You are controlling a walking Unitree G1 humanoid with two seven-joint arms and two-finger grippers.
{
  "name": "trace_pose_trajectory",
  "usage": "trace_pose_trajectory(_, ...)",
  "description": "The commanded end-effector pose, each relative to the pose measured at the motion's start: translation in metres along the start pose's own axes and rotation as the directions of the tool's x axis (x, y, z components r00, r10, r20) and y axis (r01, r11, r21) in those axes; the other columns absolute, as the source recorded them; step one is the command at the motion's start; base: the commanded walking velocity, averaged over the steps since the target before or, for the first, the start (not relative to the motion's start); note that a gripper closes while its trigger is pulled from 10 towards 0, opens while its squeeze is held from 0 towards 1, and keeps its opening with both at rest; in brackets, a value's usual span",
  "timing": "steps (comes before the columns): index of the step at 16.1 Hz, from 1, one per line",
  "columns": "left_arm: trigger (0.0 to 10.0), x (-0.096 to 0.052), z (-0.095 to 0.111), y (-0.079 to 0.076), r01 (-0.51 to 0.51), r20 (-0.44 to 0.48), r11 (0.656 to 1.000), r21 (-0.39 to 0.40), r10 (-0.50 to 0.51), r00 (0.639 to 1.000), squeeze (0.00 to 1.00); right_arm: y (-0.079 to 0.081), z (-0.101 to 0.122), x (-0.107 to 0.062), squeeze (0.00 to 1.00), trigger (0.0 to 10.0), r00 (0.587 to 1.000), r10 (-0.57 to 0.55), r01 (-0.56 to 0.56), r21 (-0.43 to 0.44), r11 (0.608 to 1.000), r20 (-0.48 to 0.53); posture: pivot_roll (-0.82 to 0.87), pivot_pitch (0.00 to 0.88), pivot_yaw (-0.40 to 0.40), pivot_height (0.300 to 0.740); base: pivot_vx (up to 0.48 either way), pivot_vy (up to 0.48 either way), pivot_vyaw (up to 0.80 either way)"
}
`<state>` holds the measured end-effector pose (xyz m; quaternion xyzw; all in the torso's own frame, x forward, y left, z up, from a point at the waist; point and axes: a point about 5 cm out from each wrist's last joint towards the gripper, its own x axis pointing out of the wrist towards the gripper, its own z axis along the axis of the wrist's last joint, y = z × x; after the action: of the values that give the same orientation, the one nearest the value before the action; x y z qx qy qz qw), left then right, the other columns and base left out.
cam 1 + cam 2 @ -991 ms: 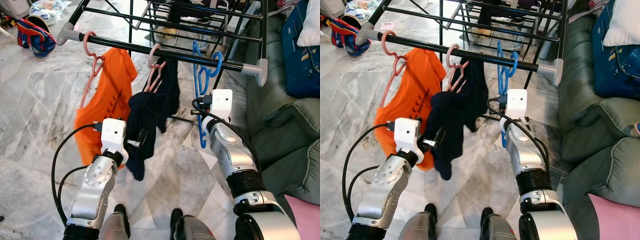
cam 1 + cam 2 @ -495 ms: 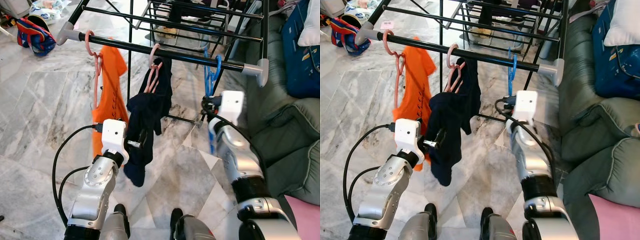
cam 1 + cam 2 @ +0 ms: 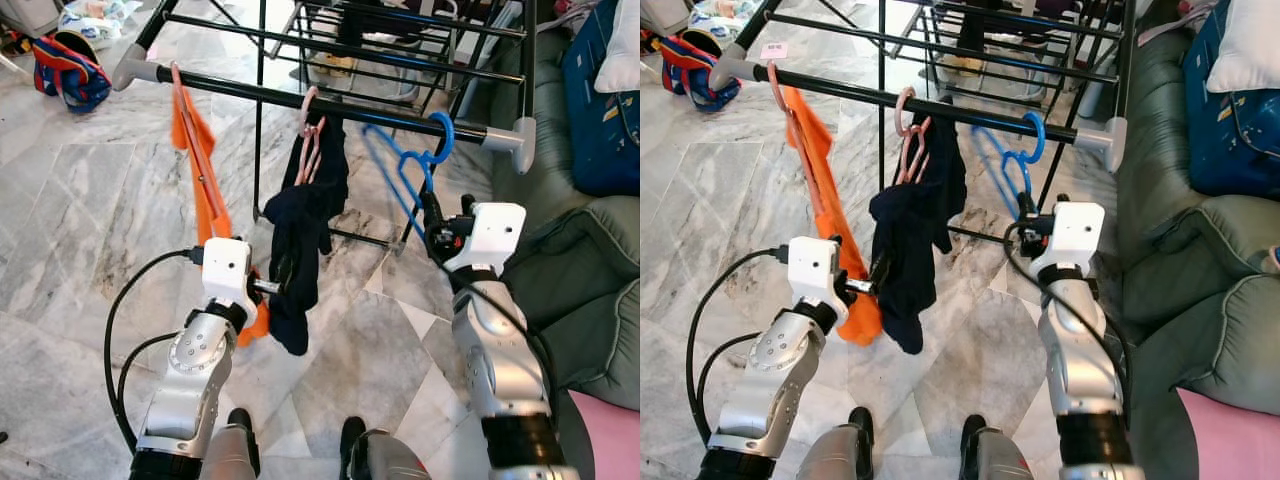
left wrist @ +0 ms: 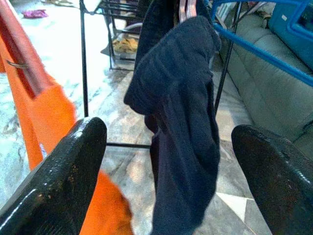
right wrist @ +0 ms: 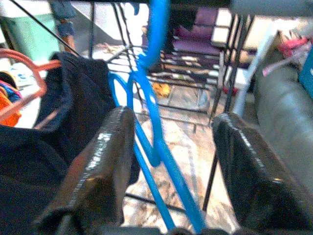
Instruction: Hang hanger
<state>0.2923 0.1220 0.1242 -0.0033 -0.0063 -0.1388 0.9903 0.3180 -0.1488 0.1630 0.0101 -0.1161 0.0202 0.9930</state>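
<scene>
two spread fingers [image 5: 98, 171] flanking blue hanger [image 5: 151, 127]

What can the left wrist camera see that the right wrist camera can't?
The left wrist view has the long orange shirt beside the left tool, with its fingers spread wide. The right wrist view has the blue hanger's hook going up to the rail, purple cushions far behind, and the right tool open around the hanger. Both views share the dark navy garment, the blue hanger and the grey sofa.
</scene>
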Motion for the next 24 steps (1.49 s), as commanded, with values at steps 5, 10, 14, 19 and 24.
trace_pose_trajectory(5,10.0,-0.012,0.000,0.010,-0.086,0.029,0.993,0.080,0.084,0.996,0.00,0.002,0.014,-0.015,1.00,10.0,0.998,0.008,-0.005,-0.045,0.999,0.070,0.12,0.248,-0.041,0.740,0.000,0.000,0.00)
trace_pose_trajectory(10,10.0,-0.013,0.001,0.018,-0.163,0.042,0.980,0.115,0.159,0.986,0.00,0.012,0.022,-0.017,1.00,10.0,0.994,0.059,-0.056,-0.032,0.998,0.094,0.13,0.263,-0.050,0.740,0.000,0.000,0.00)
trace_pose_trajectory(14,10.0,-0.009,0.004,0.023,-0.233,0.051,0.966,0.111,0.228,0.972,0.00,0.015,0.026,-0.017,1.00,10.0,0.992,0.066,-0.061,-0.050,0.997,0.104,0.12,0.268,-0.052,0.740,0.000,0.000,0.00)
trace_pose_trajectory(19,10.0,-0.010,0.023,0.029,-0.268,0.150,0.949,0.167,0.244,0.958,0.00,0.009,0.029,-0.020,0.00,10.0,0.990,0.015,-0.004,-0.080,0.997,0.141,0.13,0.253,-0.038,0.740,0.000,0.000,0.00)
trace_pose_trajectory(24,10.0,-0.026,0.022,0.043,-0.318,0.153,0.931,0.180,0.293,0.944,0.00,-0.011,0.011,-0.028,0.00,10.0,0.995,-0.083,0.090,-0.109,0.990,0.060,0.15,0.183,-0.034,0.740,0.000,0.000,0.00)
